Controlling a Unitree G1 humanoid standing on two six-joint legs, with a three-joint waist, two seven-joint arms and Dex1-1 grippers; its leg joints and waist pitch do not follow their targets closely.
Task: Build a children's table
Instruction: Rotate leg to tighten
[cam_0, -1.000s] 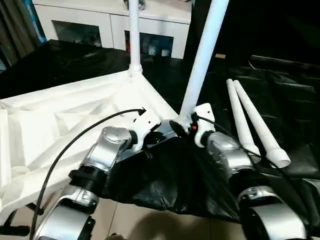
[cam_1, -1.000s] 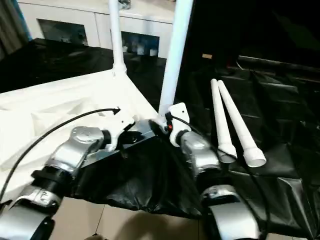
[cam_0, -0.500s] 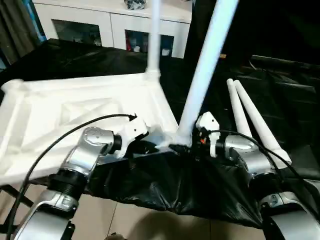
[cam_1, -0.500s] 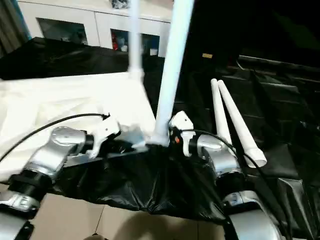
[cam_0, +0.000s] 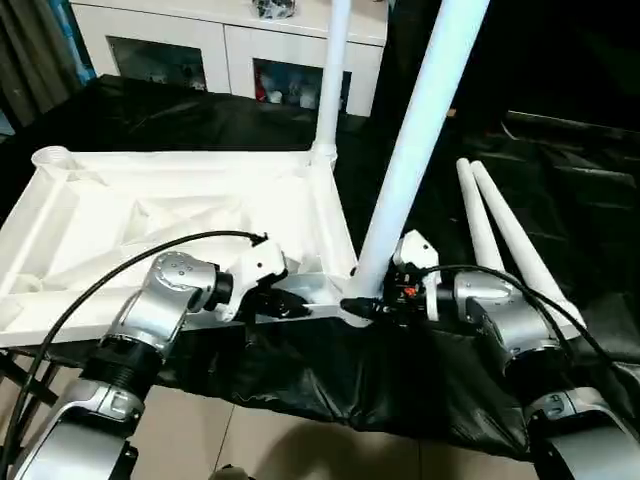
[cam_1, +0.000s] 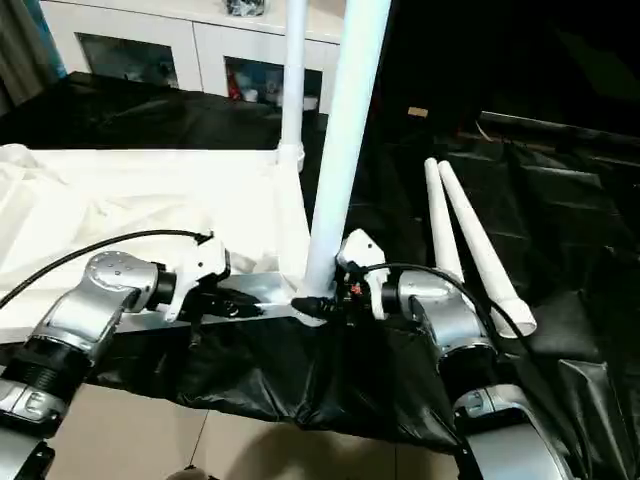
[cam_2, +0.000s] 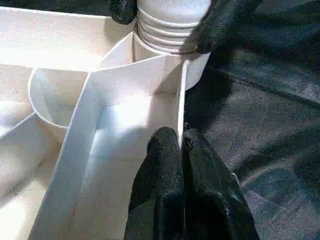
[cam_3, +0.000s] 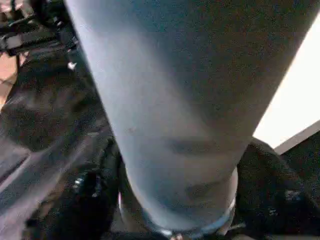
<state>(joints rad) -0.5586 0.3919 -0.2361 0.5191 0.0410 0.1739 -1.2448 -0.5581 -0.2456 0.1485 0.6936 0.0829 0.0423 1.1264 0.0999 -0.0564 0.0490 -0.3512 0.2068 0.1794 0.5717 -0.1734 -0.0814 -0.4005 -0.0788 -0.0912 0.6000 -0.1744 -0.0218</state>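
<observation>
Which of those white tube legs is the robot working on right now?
Find the big white plastic tabletop lying ribbed side up on the black sheet. At its near right corner a white tube leg stands, the right gripper at its base. Like the far leg, it is upright.

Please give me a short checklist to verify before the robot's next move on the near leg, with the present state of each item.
1. Left gripper pinches the tabletop wall: ok.
2. Right gripper fingers sit on both sides of the near leg base: ok.
3. Near leg fully seated in its corner socket: cannot tell; threads still show.
4. Near leg upright: ok.
5. Far leg stands in its socket: ok.
6. Two spare legs lie on the black sheet: ok.
</observation>
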